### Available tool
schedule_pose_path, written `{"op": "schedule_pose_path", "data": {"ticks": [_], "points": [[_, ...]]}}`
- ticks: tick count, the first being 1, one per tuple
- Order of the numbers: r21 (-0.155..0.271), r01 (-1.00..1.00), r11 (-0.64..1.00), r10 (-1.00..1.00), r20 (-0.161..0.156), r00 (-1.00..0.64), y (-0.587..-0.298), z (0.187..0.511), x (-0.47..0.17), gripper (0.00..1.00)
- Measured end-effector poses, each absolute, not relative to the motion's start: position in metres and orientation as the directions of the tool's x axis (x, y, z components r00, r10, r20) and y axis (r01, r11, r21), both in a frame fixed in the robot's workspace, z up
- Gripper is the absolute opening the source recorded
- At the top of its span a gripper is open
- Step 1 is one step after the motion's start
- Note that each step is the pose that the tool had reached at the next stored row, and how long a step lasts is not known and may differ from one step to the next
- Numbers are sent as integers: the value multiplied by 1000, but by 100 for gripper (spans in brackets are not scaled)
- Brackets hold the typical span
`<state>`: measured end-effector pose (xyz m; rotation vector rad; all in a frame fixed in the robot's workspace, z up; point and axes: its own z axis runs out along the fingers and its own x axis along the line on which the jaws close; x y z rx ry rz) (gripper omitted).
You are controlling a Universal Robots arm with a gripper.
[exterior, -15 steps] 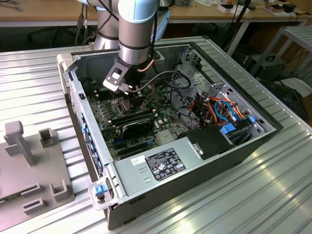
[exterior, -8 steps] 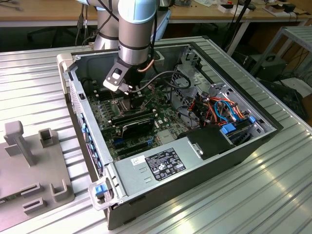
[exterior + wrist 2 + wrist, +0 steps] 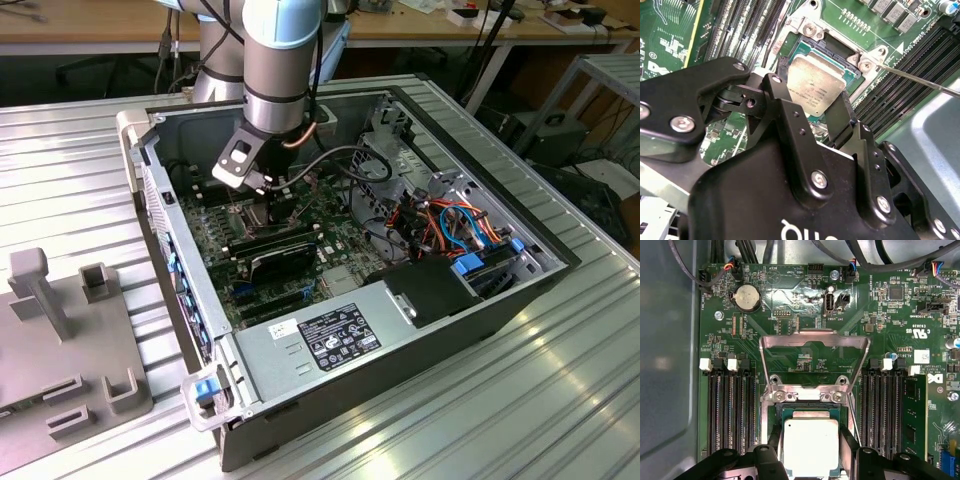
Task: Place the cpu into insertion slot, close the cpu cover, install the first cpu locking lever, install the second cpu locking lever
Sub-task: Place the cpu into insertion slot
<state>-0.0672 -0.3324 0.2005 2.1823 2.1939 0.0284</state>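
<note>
- Counter (image 3: 560,390): ribbed metal, carrying the whole setup.
- Computer case (image 3: 480,300): open-sided, lying flat on the counter, with my arm (image 3: 275,60) reaching down into it.
- Motherboard (image 3: 880,305): green, on the floor of the case.
- Memory slots (image 3: 730,410): long black banks on either side of the socket area.
- Cpu cover (image 3: 815,335): silvery frame swung up and open. It stands clear of the socket, with the board visible through its window.
- Insertion slot (image 3: 832,46): dark square socket, uncovered, directly under my jaws.
- Cpu (image 3: 810,447): silver-topped chip lying over the insertion slot. I cannot tell whether it is fully seated.
- Jaws: closed on the cpu, one of the black fingers (image 3: 847,445) against each of two opposite edges.
- Lever rod (image 3: 920,80): thin bare metal, slanting away from a socket corner.
</note>
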Motion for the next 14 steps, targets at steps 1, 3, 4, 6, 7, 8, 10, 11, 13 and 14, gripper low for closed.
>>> {"op": "schedule_pose_path", "data": {"ticks": [1,3,4,6,7,8,10,11,13,14], "points": [[46,999,6,1000,-20,-5,-332,200,-67,55],[46,999,6,1000,-21,-5,-332,199,-67,55],[46,999,6,1000,-21,-5,-332,199,-67,55],[46,999,6,1000,-21,-5,-332,199,-67,55],[46,999,6,1000,-21,-5,-332,198,-66,55],[46,999,6,1000,-21,-5,-332,198,-66,55],[46,999,6,1000,-21,-5,-332,198,-66,55],[46,999,6,1000,-21,-5,-332,198,-66,55],[46,999,6,1000,-21,-5,-332,198,-66,55],[46,999,6,1000,-21,-5,-332,198,-66,55]]}}
